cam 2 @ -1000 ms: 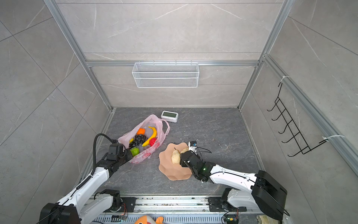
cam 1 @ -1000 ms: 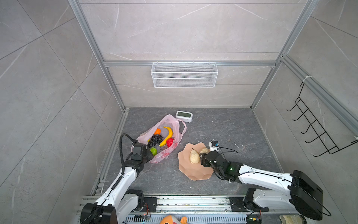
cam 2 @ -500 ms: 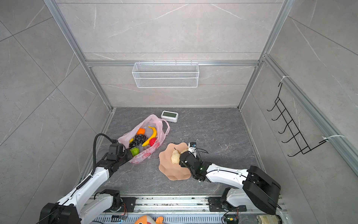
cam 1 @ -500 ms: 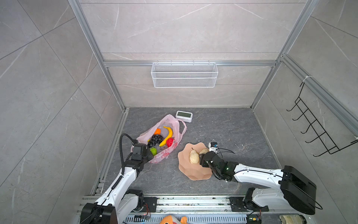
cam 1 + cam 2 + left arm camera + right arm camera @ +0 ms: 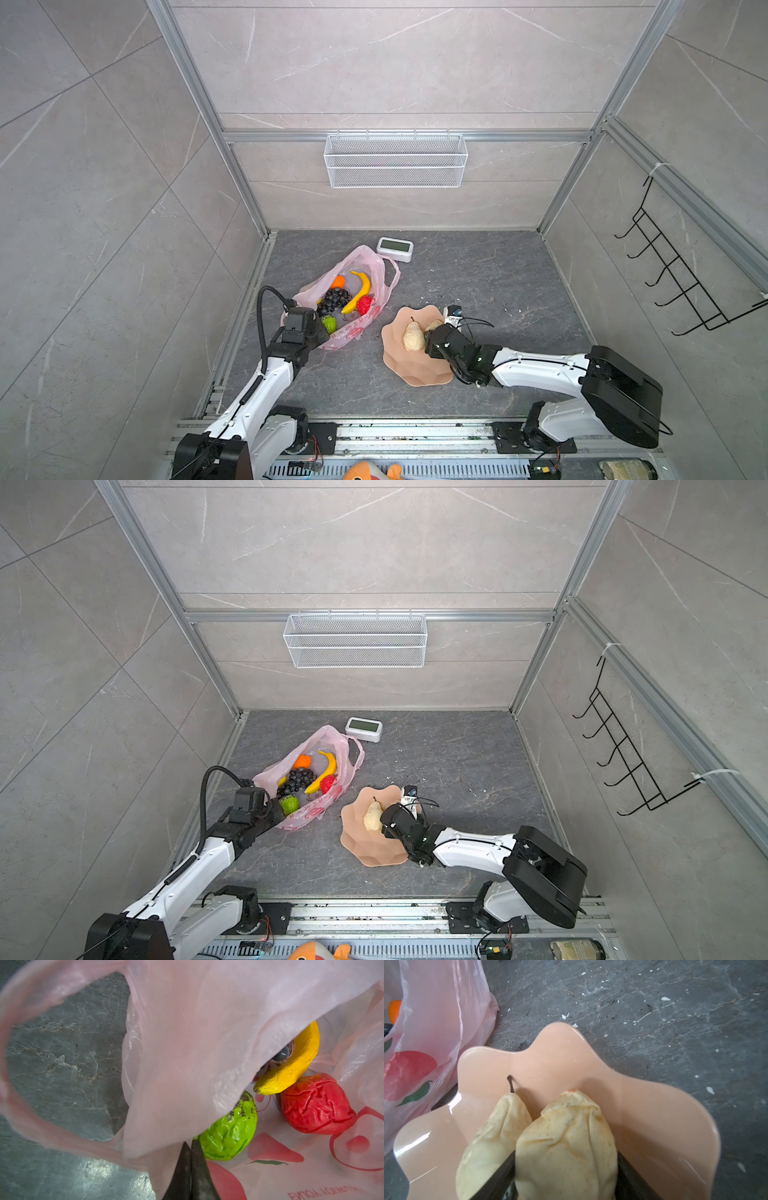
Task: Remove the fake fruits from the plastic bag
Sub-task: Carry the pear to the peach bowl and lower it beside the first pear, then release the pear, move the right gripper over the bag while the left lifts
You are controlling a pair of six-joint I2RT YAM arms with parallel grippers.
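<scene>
The pink plastic bag [image 5: 376,266] lies open on the floor. Inside it are fake fruits: a yellow banana [image 5: 360,291], dark grapes [image 5: 332,300], an orange [image 5: 338,281], a red apple [image 5: 365,304] and a green bumpy fruit [image 5: 329,323]. My left gripper [image 5: 191,1144] is shut on the bag's near edge beside the green fruit [image 5: 228,1136]. In the peach bowl [image 5: 415,370] lies a beige lump with a stem [image 5: 412,337]. My right gripper [image 5: 566,1157] sits low over the bowl [image 5: 654,1118], its fingers pressed on both sides of a second beige lump [image 5: 566,1136].
A small white device [image 5: 395,248] stands just behind the bag. A wire basket [image 5: 395,160] hangs on the back wall and a black hook rack [image 5: 665,282] on the right wall. An orange plush toy [image 5: 370,471] lies by the front rail.
The right arm's elbow has drawn in towards the bowl while its gripper stays over the bowl with the beige lump. The left arm and the bag have not moved.
</scene>
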